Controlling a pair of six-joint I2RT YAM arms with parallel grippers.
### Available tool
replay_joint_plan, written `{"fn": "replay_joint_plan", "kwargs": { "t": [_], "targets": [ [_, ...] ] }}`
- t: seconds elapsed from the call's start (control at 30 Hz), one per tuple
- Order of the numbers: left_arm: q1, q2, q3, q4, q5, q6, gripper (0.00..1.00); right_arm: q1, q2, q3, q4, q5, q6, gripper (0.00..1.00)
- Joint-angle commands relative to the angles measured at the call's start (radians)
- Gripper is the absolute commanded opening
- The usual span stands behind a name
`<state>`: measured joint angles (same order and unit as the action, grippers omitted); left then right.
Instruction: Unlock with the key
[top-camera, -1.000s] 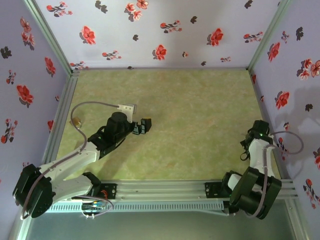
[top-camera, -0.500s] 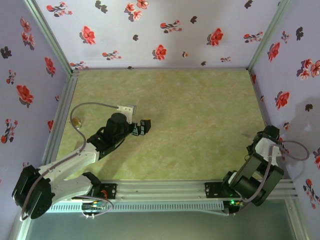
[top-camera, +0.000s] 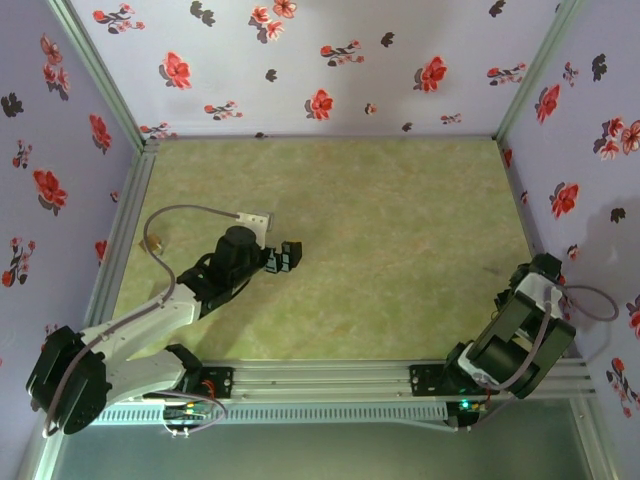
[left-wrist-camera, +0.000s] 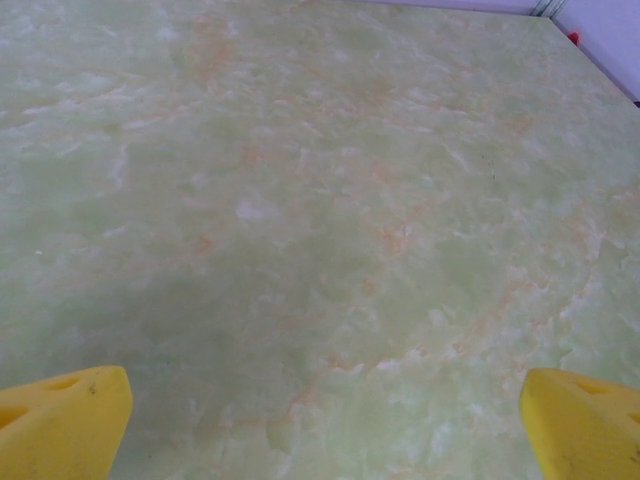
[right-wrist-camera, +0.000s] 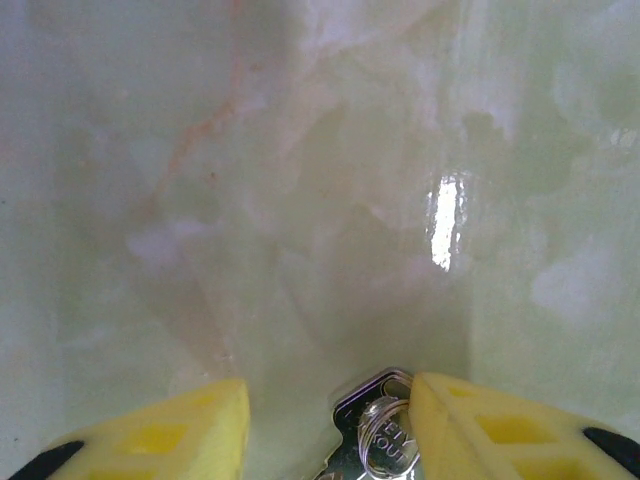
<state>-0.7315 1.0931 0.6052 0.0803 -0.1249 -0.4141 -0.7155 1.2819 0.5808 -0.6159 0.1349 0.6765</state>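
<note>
- Straddling the key (right-wrist-camera: 385, 440) with the right fingers (right-wrist-camera: 170, 430): partly open, silver metal up against one fingertip, clear gap on the other side, so nothing clamped yet.
- Lying flat on the tabletop (top-camera: 400, 200) at the near right, close to the right wall, under the folded right arm (top-camera: 515, 340). Ring through the metal end, red head out of sight.
- Coming in low and close, judged the only way to pinch thin metal off a flat surface.
- Left fingers (left-wrist-camera: 60, 420) spread as wide as possible over bare tabletop left of middle, holding nothing; probably kept ready for the lock.
- Brass padlock (top-camera: 152, 241), as far as can be told at this size, by the left wall, well apart from the key.
- Judged step: picking up the key. Unlocking not begun.
</note>
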Motion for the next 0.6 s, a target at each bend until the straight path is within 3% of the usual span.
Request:
{"fn": "replay_joint_plan", "kwargs": {
  "t": [0.0, 0.23, 0.57],
  "targets": [
    [-0.007, 0.011, 0.007, -0.004, 0.012, -0.012, 1.0, -0.006, 0.017, -0.01, 0.011, -0.045, -0.009, 0.42],
    [-0.008, 0.016, 0.007, -0.004, 0.01, -0.002, 1.0, -0.006, 0.005, -0.01, 0.011, -0.076, -0.018, 0.36],
    [-0.008, 0.03, 0.008, 0.001, 0.01, -0.003, 1.0, -0.006, -0.014, -0.015, 0.013, -0.112, -0.028, 0.08]
  ]
}}
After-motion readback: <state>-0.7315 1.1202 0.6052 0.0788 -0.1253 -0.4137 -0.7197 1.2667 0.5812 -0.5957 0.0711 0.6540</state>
